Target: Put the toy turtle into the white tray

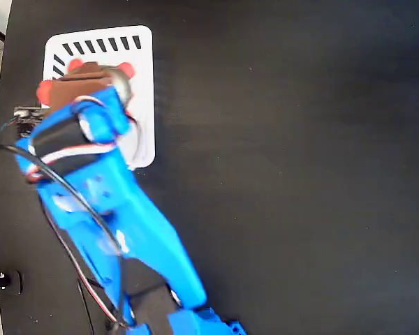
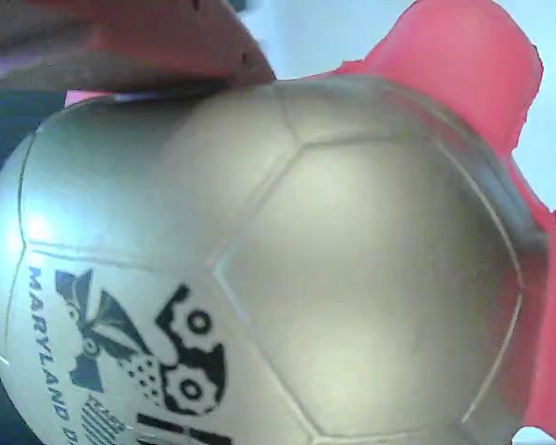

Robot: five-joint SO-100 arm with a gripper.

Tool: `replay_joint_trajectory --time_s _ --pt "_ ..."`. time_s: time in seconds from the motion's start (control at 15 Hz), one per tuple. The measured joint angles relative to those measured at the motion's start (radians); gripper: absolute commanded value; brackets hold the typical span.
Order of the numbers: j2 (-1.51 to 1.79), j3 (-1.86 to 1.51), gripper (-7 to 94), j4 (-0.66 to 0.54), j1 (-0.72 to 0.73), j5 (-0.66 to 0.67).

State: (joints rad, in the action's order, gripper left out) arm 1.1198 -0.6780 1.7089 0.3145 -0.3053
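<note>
The blue arm reaches from the near edge of the fixed view up and to the left, and its wrist end sits right over the toy turtle, with the brown gripper showing beyond it, but whether the jaws are spread or closed on the toy cannot be told from either picture. In the wrist view the turtle fills almost the whole frame at very close range: a domed gold-beige shell with faint panel seams, a bright glint near its left edge, and a black printed mark with lettering low on the left side. A red-orange leg sticks out past the shell at the upper right, more red-orange runs down the right edge, and a blurred reddish shape crosses the top left corner; what that shape is cannot be told. In the fixed view the turtle lies over the white tray, with one red-orange part showing near the tray's far slots and another poking out past the tray's left edge. The tray sits at the far left of the black table, its dark slanted slots visible along the far edge and the upper left side. Red, white and black wires loop along the arm's left side.
</note>
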Motion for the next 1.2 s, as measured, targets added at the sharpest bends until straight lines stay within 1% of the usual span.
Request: replay_joint_trajectory --time_s 0.4,0.47,0.6,0.73,0.8,0.87,1.0,1.2 --pt "-0.189 0.123 0 -0.005 0.041 -0.003" --pt "-0.207 0.126 1 -0.005 0.041 -0.003" --pt "-0.241 0.127 8 -0.005 0.04 -0.003" --pt "-0.261 0.127 32 -0.02 0.04 -0.003" --pt "-0.268 0.127 46 -0.029 0.04 0.002" --pt "-0.27 0.123 54 -0.038 0.04 0.005" --pt "-0.272 0.107 59 -0.041 0.04 0.005" --pt "-0.272 0.092 59 -0.044 0.04 0.005"
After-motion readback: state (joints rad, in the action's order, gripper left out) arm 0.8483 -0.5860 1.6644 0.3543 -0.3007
